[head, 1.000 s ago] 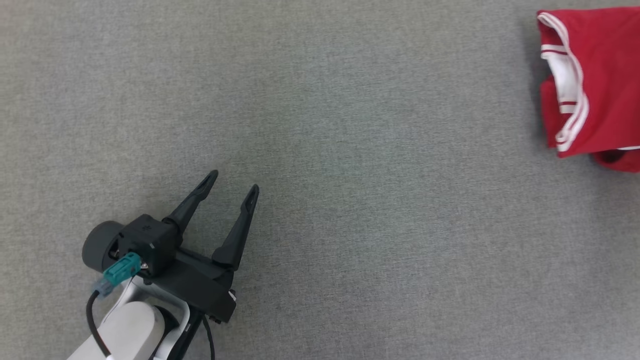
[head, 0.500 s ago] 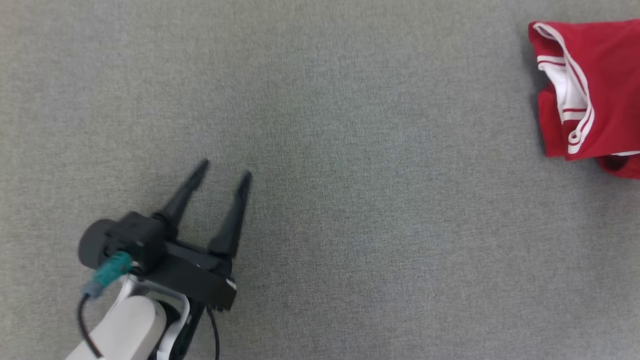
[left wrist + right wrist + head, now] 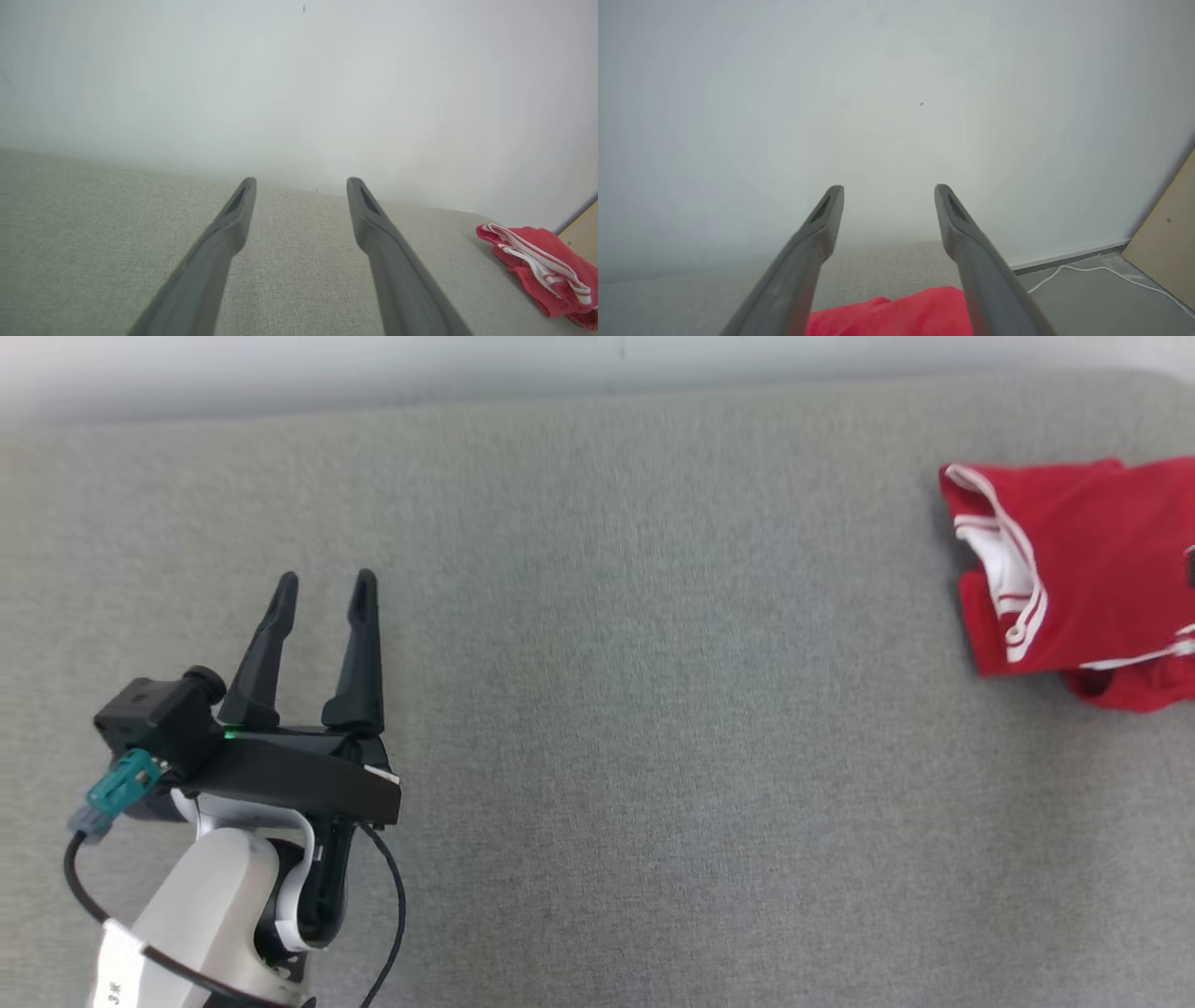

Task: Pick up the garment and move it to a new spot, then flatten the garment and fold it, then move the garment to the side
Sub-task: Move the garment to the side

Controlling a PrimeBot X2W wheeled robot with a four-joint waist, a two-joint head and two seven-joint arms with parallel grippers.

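Head view
- Surface: grey padded surface (image 3: 653,728), fine woven texture, flat, with a rounded far edge.
- Backdrop: pale wall (image 3: 373,369), a blurred strip along the top.
- Garment: red garment (image 3: 1074,569), soft knit with white banded trim. It is folded into a rumpled block at the far right of the padded surface and cut by the picture's edge.
- Left gripper: left gripper (image 3: 327,579), two long dark tapered fingers, matt. The jaws are spread with nothing between them. It sits at the left, well apart from the garment.
- Fittings: black boxy wrist housing, teal plug (image 3: 117,784), thin black cable (image 3: 397,896), smooth pale forearm (image 3: 205,915).

Left wrist view
- Left gripper: left gripper (image 3: 301,181) has its fingers parted over bare grey weave and grips nothing.
- Garment: garment (image 3: 532,263) lies at the lower right on the padded surface (image 3: 93,233), its red folds edged with white stripes.
- Backdrop: plain white wall (image 3: 280,93); a tan board (image 3: 584,228) stands at the right edge.

Right wrist view
- Right gripper: right gripper (image 3: 888,188), the same dark tapered fingers, is released and holds nothing.
- Garment: garment (image 3: 896,312), a smooth red mound, shows low between the fingers. Whether it touches them cannot be told.
- Surroundings: white wall (image 3: 878,93), tan board (image 3: 1167,233), grey floor (image 3: 1087,303) with a thin white cord (image 3: 1064,272) lying on it.
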